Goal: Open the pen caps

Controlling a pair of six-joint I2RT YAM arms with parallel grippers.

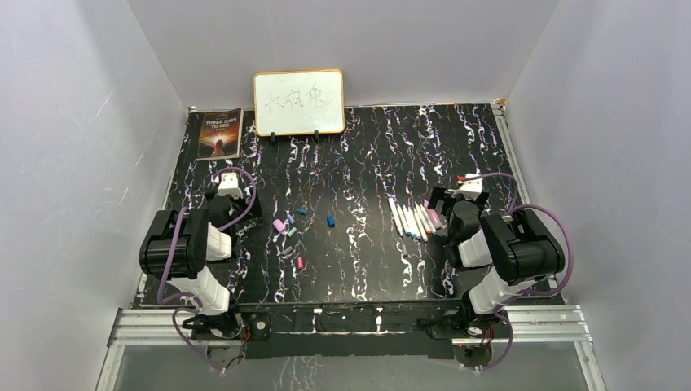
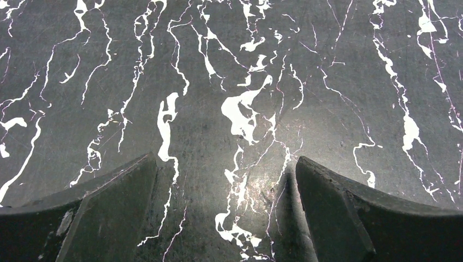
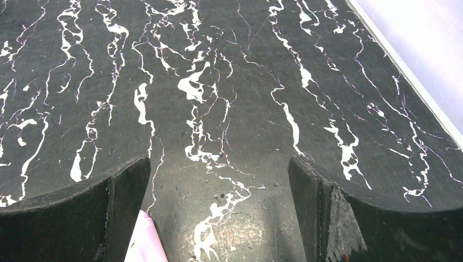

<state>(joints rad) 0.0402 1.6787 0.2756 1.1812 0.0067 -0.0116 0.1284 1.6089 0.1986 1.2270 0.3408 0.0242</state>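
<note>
Both my pincers are spread wide and pinching nothing. Left pincer (image 2: pixel 225 158) hangs low over bare table (image 2: pixel 327 82), with nothing between or near its fingers. Right pincer (image 3: pixel 218 159) is also low over the table, gap empty.

Where things are: the pens (image 1: pixel 411 218) lie in a tidy row just to the left of my right pincer, toward table centre. The loose pen caps (image 1: pixel 331 220) are scattered between my two pincers, nearer the left one, off to its right and well apart from the pens. The pink marker (image 3: pixel 144 240) shows as a rounded pink end just beside the left finger of my right pincer, at its lower edge. It looks close to touching, but I can't tell if it does.

Step, as I judge it: several caps are already off and lying loose, so this is late in the task, with both arms idle. The top view is too small to tell if any pen in the row is capped.

Next move, if a capped pen remains:
- My right pincer shifts left and closes on the barrel.
- My left pincer comes across to pinch the cap end.
- I pull straight along the pen's axis, not sideways, gripping the short cap only.
</note>
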